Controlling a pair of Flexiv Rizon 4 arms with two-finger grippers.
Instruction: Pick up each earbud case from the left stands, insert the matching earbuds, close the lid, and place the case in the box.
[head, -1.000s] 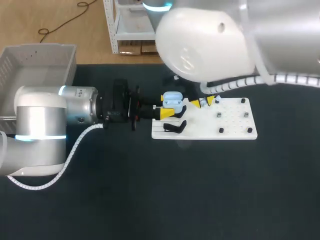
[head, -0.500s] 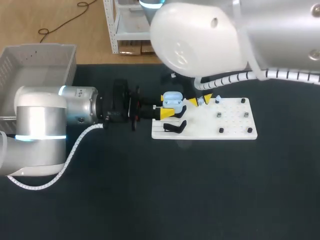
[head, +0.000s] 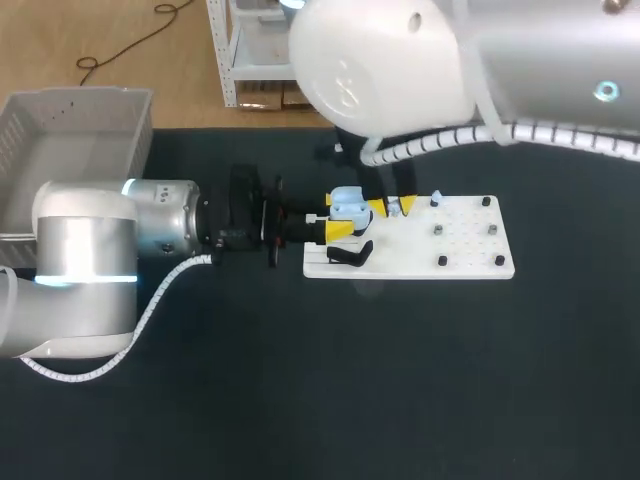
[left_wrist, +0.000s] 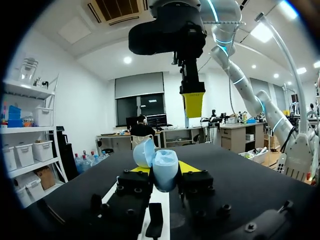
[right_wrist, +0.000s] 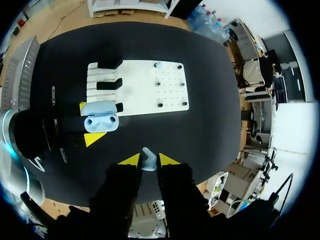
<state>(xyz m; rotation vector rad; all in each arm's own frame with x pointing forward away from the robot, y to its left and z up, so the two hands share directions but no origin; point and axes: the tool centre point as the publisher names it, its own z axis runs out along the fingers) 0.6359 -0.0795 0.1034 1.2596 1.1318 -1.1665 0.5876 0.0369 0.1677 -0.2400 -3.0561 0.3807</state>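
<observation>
My left gripper (head: 344, 218) is shut on a light blue earbud case (head: 346, 203), held just over the left end of the white board (head: 470, 262). In the left wrist view the case (left_wrist: 164, 169) sits between the fingers with its lid tipped open. The right wrist view looks down into the case (right_wrist: 100, 122) and its two hollow sockets. My right gripper (head: 392, 207) hangs just right of the case, shut on a pale earbud (right_wrist: 148, 161). One of its yellow fingertips (left_wrist: 193, 104) shows above the case. Another small earbud (head: 436, 197) stands on the board.
Black stands (head: 350, 255) sit at the board's left end, with small pegs (head: 442, 261) across its right half. A grey bin (head: 75, 140) stands at the table's back left corner. The dark tabletop (head: 330, 380) lies in front of the board.
My right arm has swung left, bringing its gripper and the earbud closer to the open case. My left arm has barely shifted and keeps its hold on the case.
</observation>
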